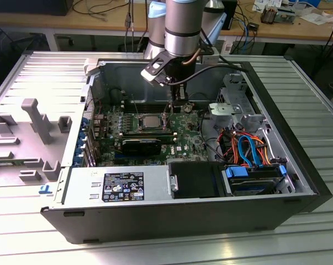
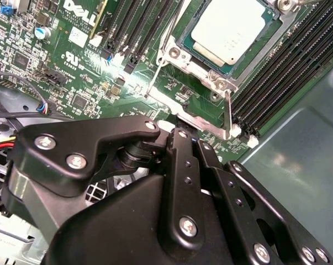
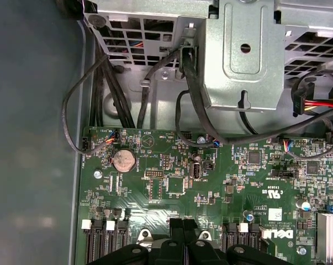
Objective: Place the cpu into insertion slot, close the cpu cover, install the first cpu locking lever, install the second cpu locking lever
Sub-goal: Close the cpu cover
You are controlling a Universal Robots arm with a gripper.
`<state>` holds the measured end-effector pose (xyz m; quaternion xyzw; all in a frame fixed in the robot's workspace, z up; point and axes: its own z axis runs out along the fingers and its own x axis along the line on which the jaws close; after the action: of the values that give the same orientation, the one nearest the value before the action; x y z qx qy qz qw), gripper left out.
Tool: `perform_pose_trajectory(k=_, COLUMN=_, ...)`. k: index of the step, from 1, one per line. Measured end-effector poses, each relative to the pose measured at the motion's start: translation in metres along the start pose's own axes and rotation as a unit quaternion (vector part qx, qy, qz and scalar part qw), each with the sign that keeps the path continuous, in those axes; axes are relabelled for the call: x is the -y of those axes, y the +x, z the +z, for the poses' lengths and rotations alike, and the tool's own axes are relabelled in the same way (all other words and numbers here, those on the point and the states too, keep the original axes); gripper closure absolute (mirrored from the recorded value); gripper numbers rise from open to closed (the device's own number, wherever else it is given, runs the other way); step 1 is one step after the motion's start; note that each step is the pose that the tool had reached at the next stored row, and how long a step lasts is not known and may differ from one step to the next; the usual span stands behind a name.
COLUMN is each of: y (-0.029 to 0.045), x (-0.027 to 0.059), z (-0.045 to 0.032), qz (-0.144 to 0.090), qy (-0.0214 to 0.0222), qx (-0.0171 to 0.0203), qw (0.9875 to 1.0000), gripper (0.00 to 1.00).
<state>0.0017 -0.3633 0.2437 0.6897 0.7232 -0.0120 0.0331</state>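
The black, hinged gripper (image 3: 186, 245) is hovering low over the green motherboard (image 2: 72, 72), fingers pressed together with nothing seen between them. Just beyond, a thin steel locking lever (image 2: 228, 113) is standing up beside the socket. The flat, silvery cpu (image 2: 232, 30) is sitting in its slot, with the shiny cpu cover (image 2: 206, 69) seemingly lying closed around it. The lever step looks to be underway, calling for a precise downward push.

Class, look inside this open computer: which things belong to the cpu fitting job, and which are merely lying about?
Part of the job:
cpu, seated in its socket
cpu cover, framing it
locking lever
gripper

Just lying about:
coin-cell battery
memory slots
drive cage
blue data cable
power supply
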Motion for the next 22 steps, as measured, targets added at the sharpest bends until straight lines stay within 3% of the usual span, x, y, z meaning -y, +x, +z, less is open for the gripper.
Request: perform_pose_trajectory(k=22, y=0.0006, x=0.0110, z=0.0002, qz=0.000, qy=0.0002, qx=0.0000, qw=1.0000, gripper=0.89)
